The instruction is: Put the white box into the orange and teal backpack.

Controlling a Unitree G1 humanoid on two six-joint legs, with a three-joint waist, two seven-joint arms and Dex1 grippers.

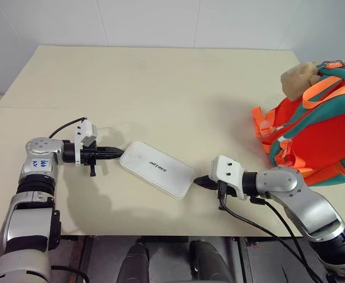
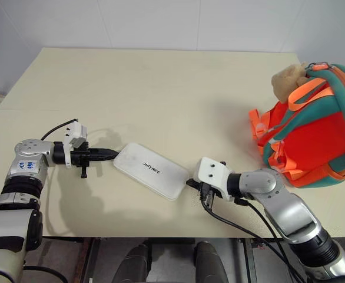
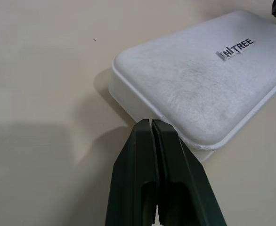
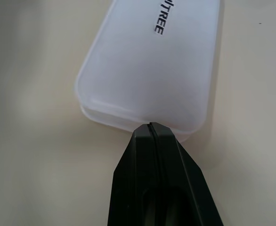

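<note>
left eye view: white box (image 1: 157, 168) mid-table

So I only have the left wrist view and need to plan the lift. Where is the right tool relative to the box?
Observer: The right tool is shut, its tip at the white box's end nearest the backpack, opposite the left tool.
Operator: Is the box lifted at all?
Observer: It looks flat on the table, skewed, one end toward each arm.
Operator: And the backpack, where is it?
Observer: The orange and teal backpack sits at the table's right edge, beyond the right arm, apart from the box.
</note>
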